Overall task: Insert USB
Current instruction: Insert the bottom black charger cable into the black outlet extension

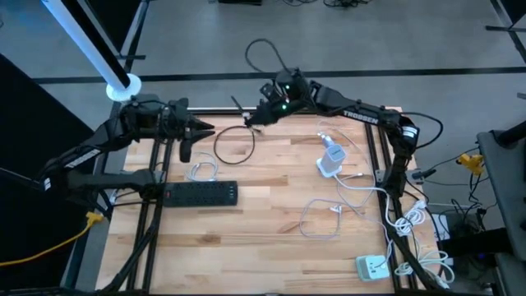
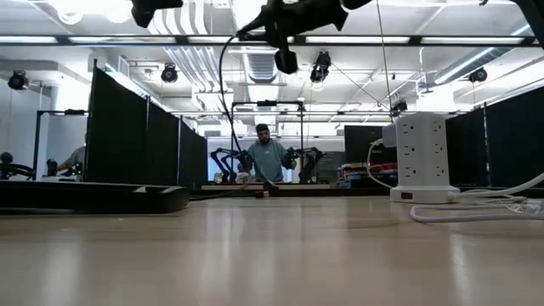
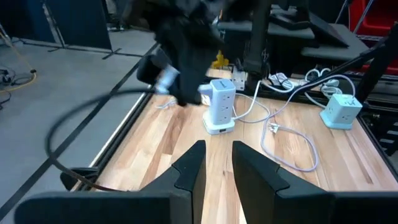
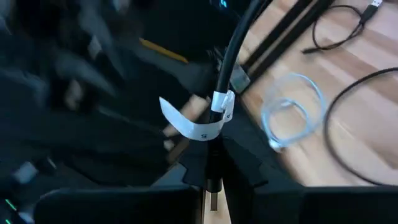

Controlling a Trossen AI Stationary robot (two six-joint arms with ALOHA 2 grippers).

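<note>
Clamped between the jaws of the right arm [image 1: 362, 113], a black cable [image 4: 231, 56] runs out ahead of the fingers [image 4: 245, 165], a white tag [image 4: 193, 127] wrapped round it just beyond the grip. A pale stub behind the jaws looks to be the plug [image 4: 211, 200], though that cannot be made out for certain. Beyond the tag the cable hangs in a slack loop above the wooden surface [image 1: 271, 205].

Facing them from close by, the jaws of the left arm [image 1: 99, 148] stand parted and empty, fingers [image 3: 189, 171] held apart over the boards. A black power strip [image 1: 201, 194] lies near those left jaws, toward the table's near edge. A white socket tower [image 3: 221, 106] stands well beyond the right jaws as the left wrist view looks, trailing white leads [image 1: 329, 218]. A white cube socket [image 1: 371, 265] sits farther off again, at the corner.

By the look of it, the cable is light, limp and smooth, so it will sag and swing and cannot push the plug home. The stiff plug body is the place to grip, close behind its metal tip and squarely, since a skewed connector may jam or bend at the port.
</note>
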